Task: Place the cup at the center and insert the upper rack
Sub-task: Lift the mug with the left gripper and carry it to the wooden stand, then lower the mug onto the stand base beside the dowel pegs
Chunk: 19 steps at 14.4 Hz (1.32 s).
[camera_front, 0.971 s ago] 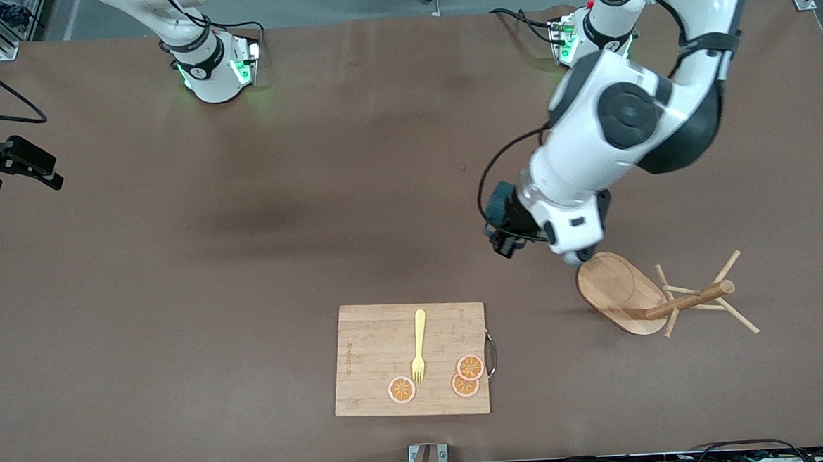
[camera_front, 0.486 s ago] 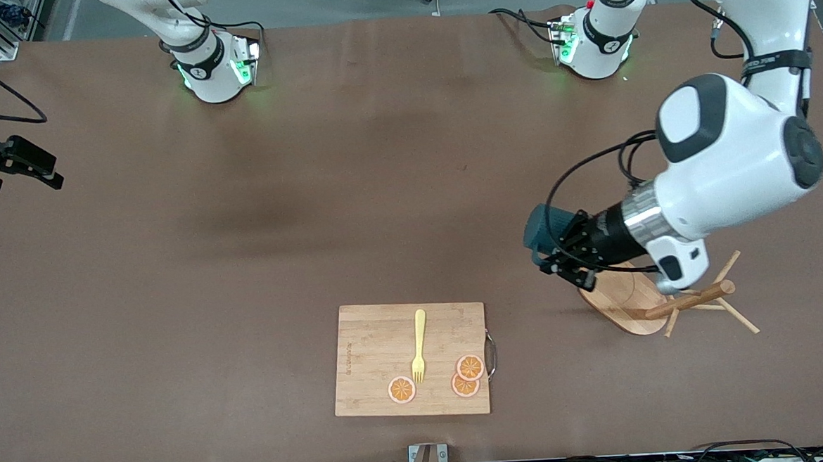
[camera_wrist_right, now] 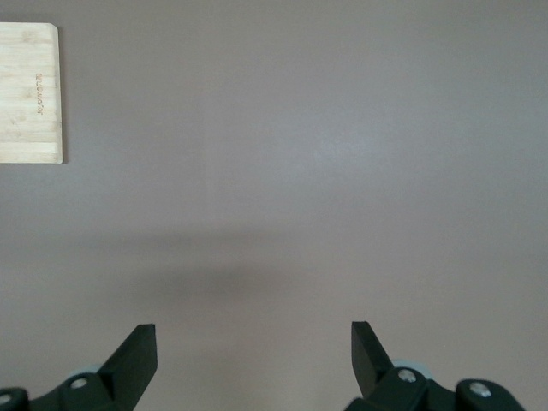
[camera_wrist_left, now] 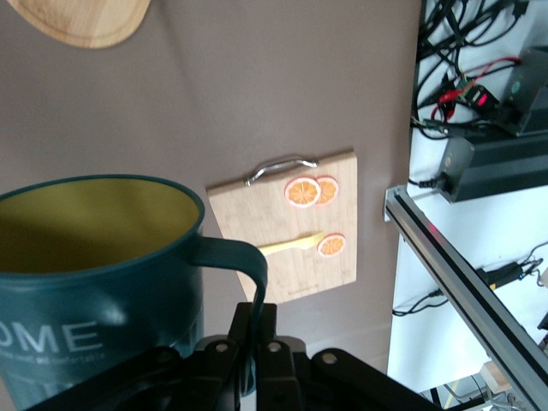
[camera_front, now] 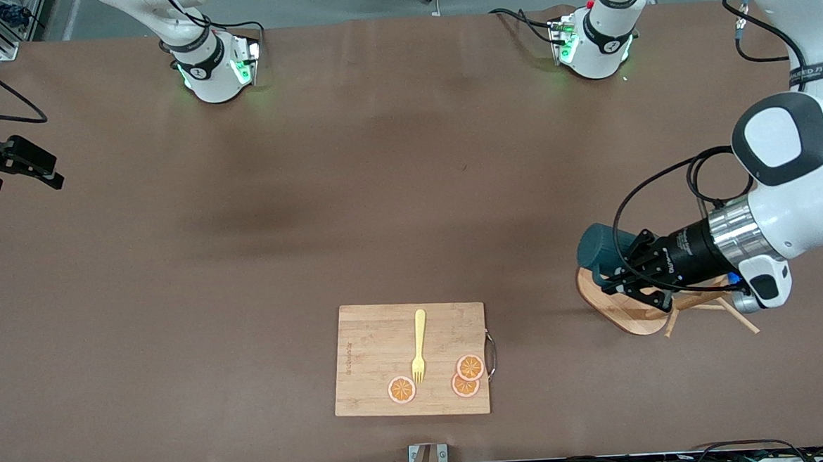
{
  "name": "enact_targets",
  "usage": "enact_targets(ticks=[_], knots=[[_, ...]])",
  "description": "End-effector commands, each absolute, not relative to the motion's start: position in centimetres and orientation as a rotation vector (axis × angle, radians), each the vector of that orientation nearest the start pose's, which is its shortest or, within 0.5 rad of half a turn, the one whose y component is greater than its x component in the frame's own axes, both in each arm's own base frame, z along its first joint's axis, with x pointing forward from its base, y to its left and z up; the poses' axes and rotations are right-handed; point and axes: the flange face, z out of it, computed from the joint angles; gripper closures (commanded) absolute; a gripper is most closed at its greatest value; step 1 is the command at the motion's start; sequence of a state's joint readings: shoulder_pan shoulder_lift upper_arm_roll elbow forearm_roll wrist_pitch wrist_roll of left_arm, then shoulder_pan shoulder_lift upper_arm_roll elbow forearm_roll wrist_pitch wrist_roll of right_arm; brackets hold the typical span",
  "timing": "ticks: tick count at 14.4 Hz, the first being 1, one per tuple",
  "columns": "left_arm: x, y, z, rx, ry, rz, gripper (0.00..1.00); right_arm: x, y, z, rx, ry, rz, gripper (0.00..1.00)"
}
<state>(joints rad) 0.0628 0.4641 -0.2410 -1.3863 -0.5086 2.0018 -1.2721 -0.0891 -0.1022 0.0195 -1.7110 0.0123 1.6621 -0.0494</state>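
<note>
I had the dark teal mug (camera_front: 601,248) by its handle, my left gripper (camera_front: 622,278) clamped tight on that loop, and I held it in the air with its side turned sideways. Over the last second my left arm had swung round from above the table's middle stretch toward its own end, so the mug, which a moment before hung clear of the wood, now hung over the oval bamboo base of the mug tree (camera_front: 623,306). In my left wrist view the yellowish inside and the white lettering of the mug (camera_wrist_left: 94,265) filled the foreground, with the cutting board (camera_wrist_left: 287,227), its yellow fork (camera_wrist_left: 291,247) and the orange slices (camera_wrist_left: 308,191) well apart from it on the table (camera_wrist_left: 257,94).

That drift took the mug away from the table's centre, not toward it, so I judged the placing step not yet done. The mug tree stood upright on its base, untouched.

My right gripper (camera_wrist_right: 253,351) waited, its fingers spread wide and holding nothing, over bare table, with a corner of the cutting board in view.
</note>
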Motion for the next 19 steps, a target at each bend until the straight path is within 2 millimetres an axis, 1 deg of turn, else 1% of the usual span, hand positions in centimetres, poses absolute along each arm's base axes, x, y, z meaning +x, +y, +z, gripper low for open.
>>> enact_targets(ticks=[1,5,7,8,12,19], knots=[[71.0,-10.5,45.9,2.033,1.537,-0.367,1.0,52.3,-3.5,62.6,-3.145,0.029,-0.091,0.0],[71.7,-9.3,44.0,2.016,1.538,-0.369,1.0,52.3,-3.6,62.5,-3.145,0.034,-0.094,0.0],[72.1,-7.9,43.7,1.998,1.546,-0.334,1.0,52.3,-3.8,62.6,-3.145,0.039,-0.099,0.0],[72.4,-7.5,43.4,1.99,1.549,-0.324,1.0,52.3,-3.8,62.6,-3.145,0.039,-0.099,0.0],[72.5,-6.8,43.0,2.001,1.534,-0.307,0.99,52.3,-3.7,62.6,-3.145,0.036,-0.099,0.0],[72.7,-5.0,42.9,1.983,1.555,-0.293,0.99,52.3,-3.7,62.6,-3.145,0.036,-0.096,0.0]])
